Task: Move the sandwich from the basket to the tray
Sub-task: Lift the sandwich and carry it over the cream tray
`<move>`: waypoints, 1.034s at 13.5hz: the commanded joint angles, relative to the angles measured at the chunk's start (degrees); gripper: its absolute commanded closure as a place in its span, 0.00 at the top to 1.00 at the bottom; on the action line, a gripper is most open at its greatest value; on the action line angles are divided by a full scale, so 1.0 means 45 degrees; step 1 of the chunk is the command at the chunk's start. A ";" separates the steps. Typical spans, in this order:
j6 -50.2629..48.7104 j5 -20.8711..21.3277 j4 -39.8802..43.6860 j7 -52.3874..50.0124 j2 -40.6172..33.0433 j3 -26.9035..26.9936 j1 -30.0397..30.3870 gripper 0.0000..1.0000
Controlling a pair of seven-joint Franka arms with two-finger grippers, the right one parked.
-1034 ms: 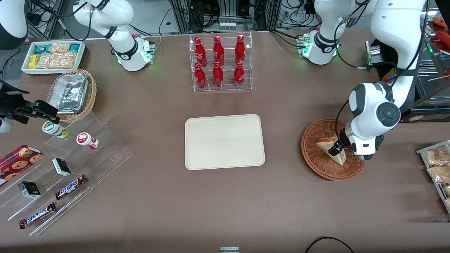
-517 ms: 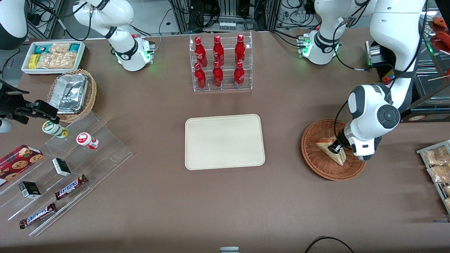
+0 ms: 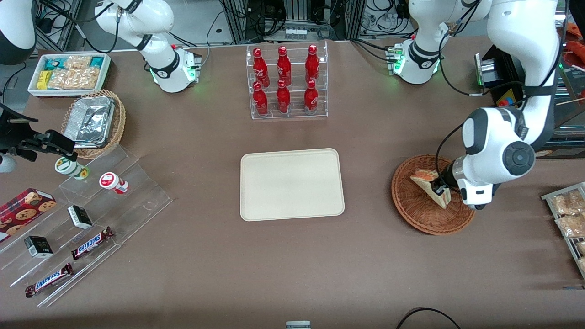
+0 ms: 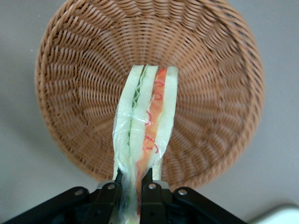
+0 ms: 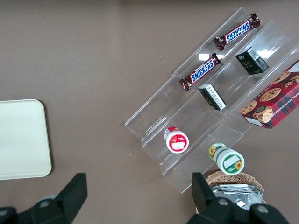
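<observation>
The clear-wrapped sandwich is a pale wedge with red-orange and green filling. My left gripper is closing on its wrapped end as it sits in the round reddish-brown wicker basket, which shows beneath it in the left wrist view. The sandwich rests on edge, tilted, with its filling edge away from the gripper. The cream-beige tray lies flat mid-table, toward the parked arm's end from the basket; one of its corners shows in the right wrist view.
A clear rack of red bottles stands farther from the front camera than the tray. Clear stepped shelves with snacks, a tan wicker basket with foil containers and a white snack bin lie toward the parked arm's end. A snack rack sits at the working arm's end.
My gripper was open and is now closing on the sandwich in the basket. The wrist has shifted slightly toward the working arm's end.
</observation>
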 commanded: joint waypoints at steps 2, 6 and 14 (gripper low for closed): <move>-0.1500 0.0019 0.1425 0.0432 0.0033 0.0030 -0.1438 0.00; -0.1402 -0.0137 0.2242 0.0257 0.0597 0.0011 -0.3625 0.00; -0.1363 -0.0156 0.6303 0.0277 0.4423 -0.0787 -0.6696 0.00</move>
